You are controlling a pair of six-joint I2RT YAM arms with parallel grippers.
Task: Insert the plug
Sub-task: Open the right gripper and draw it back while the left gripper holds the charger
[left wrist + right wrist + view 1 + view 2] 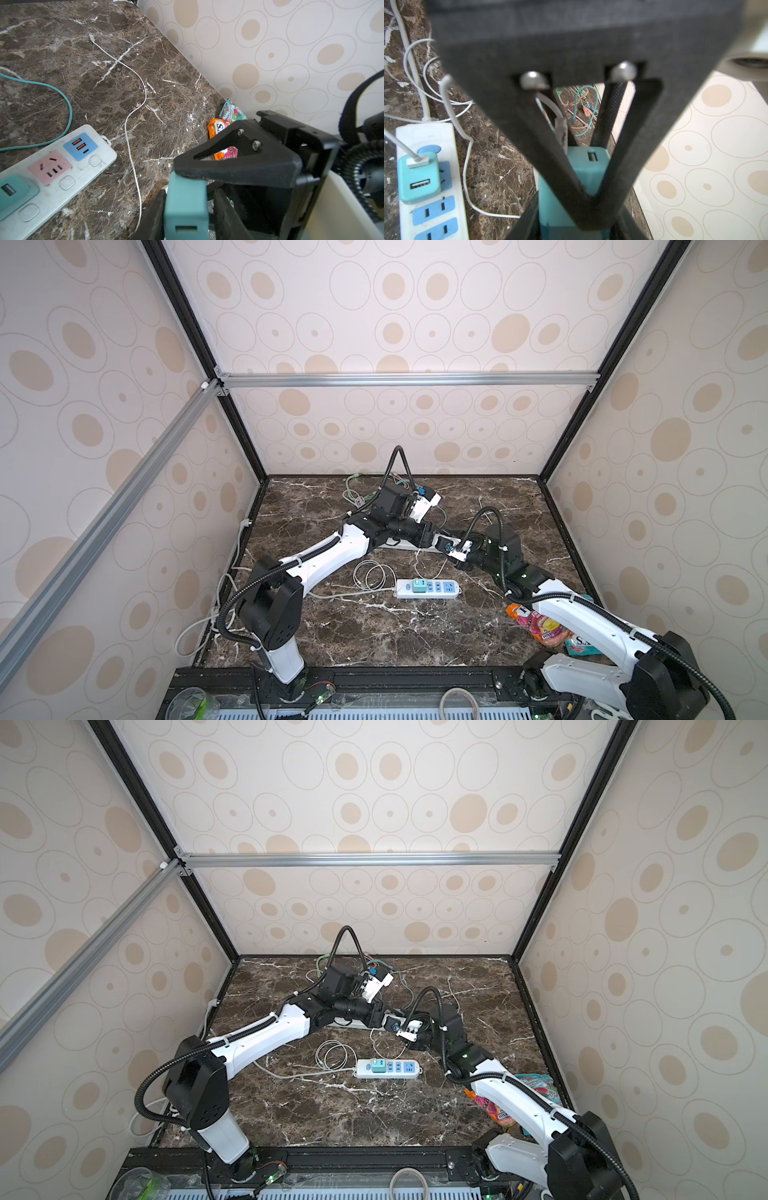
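Teal plug (187, 209) — a block-shaped charger with one USB port — is held over the middle of the marble counter (374, 635). It is just beside the end of the rear power strip (62, 166) and seated in none of its sockets. The right gripper (452, 548) is clamped on it, one triangular finger (239, 160) pressing a face. The left gripper (188, 193) stands narrow, flanking the plug — whether it grips cannot be told. A front power strip (428, 588) carries another teal charger (419, 585). Snack packets (536, 624) lie by the right wall.
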